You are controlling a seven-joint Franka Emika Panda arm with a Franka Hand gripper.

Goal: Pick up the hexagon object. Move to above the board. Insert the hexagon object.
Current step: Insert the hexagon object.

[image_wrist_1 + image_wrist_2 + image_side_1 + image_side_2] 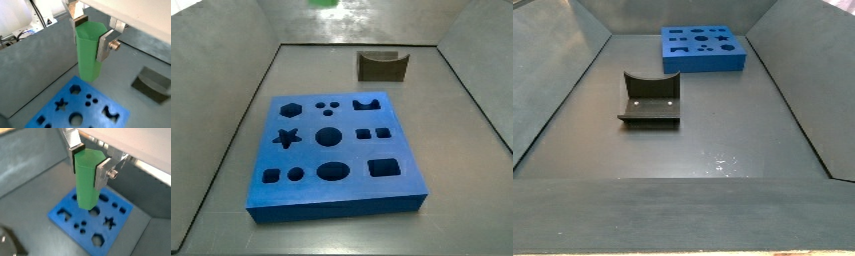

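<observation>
The hexagon object [87, 60] [88, 188] is a bright green six-sided peg that hangs upright. My gripper [91, 37] [90, 164] is shut on its upper end, one silver finger [103, 46] pressed flat on each side. In both wrist views the peg's lower end hangs above the blue board [93, 120] [67, 203], clear of it. The board [352, 190] [703, 62] lies flat on the floor with several shaped cut-outs. In a side view only a green tip of the hexagon object [325, 3] shows at the top edge. The gripper itself is outside both side views.
The dark fixture [382, 66] [649, 100] [152, 84] stands on the grey floor, apart from the board. Sloping grey walls enclose the floor on all sides.
</observation>
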